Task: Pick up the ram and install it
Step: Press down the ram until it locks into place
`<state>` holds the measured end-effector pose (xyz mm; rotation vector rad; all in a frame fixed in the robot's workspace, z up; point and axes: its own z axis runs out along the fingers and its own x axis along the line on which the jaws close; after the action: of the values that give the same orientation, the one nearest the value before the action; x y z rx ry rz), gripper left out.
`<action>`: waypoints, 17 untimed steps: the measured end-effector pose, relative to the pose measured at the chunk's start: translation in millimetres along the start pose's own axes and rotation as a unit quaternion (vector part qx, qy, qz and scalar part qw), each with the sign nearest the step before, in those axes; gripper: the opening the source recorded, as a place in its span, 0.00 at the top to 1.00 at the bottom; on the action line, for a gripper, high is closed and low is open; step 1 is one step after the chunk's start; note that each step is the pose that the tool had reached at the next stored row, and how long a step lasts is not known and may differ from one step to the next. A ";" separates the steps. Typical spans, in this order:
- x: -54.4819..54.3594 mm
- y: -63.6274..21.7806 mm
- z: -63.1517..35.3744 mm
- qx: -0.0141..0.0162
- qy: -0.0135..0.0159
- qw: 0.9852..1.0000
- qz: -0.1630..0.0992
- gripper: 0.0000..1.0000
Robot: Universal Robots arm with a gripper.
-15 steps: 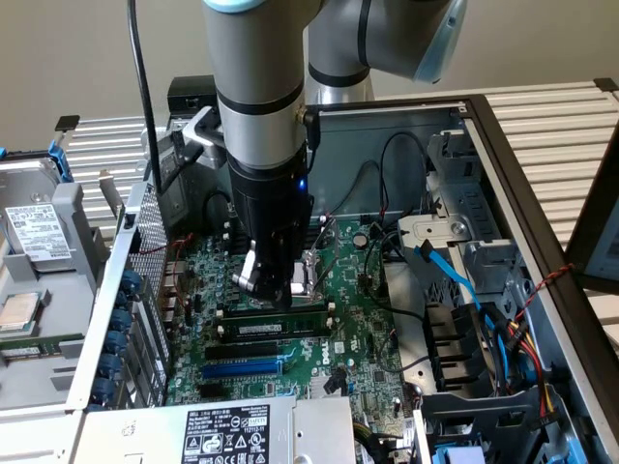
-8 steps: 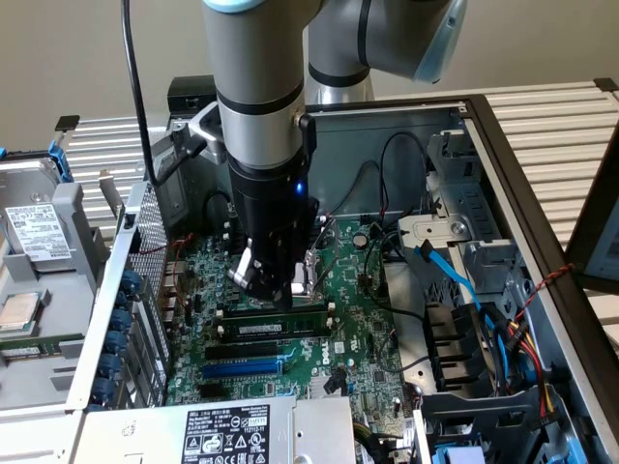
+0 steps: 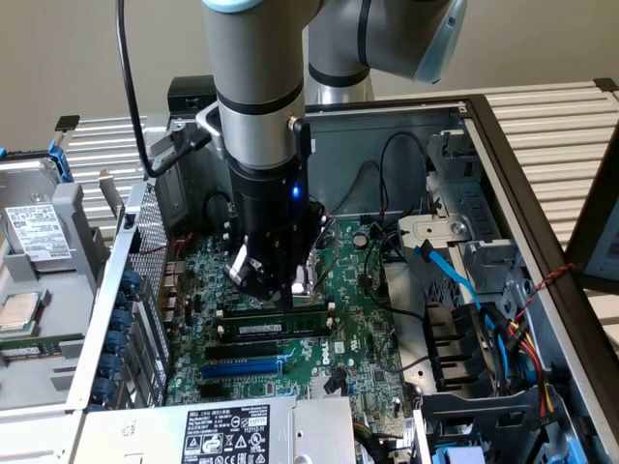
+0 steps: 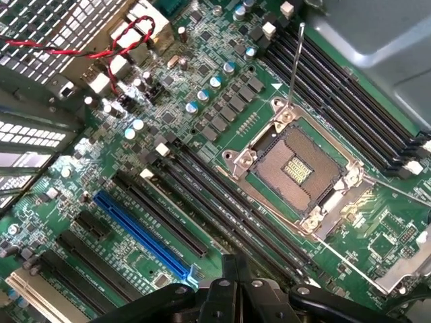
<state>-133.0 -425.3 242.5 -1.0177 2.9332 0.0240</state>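
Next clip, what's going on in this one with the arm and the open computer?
A robot arm reaches down into an open computer case, its gripper hovering just above the green motherboard. A green ram stick lies seated along one of the long black slots right below the gripper, beside the blue expansion slot. The wrist view looks down on the empty processor socket and rows of black slots.

You get even, fairly bright light in both views. In the exterior view, the arm (image 3: 259,116) shades the board (image 3: 290,338) beneath it, and a blue lamp (image 3: 296,190) glows on the wrist. In the wrist view the socket (image 4: 296,168) glints, and the close dark parts at the frame's edge look soft.
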 end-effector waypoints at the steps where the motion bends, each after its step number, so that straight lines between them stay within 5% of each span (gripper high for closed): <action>1: 0.0 0.0 0.0 0.000 0.000 1.000 0.009 0.90; 9: 0.0 0.0 0.2 0.003 0.000 0.997 0.079 0.90; 17: 0.0 0.0 0.4 0.006 0.000 0.989 0.148 0.90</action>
<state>-133.0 -425.3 242.0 -0.5726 3.0495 0.0153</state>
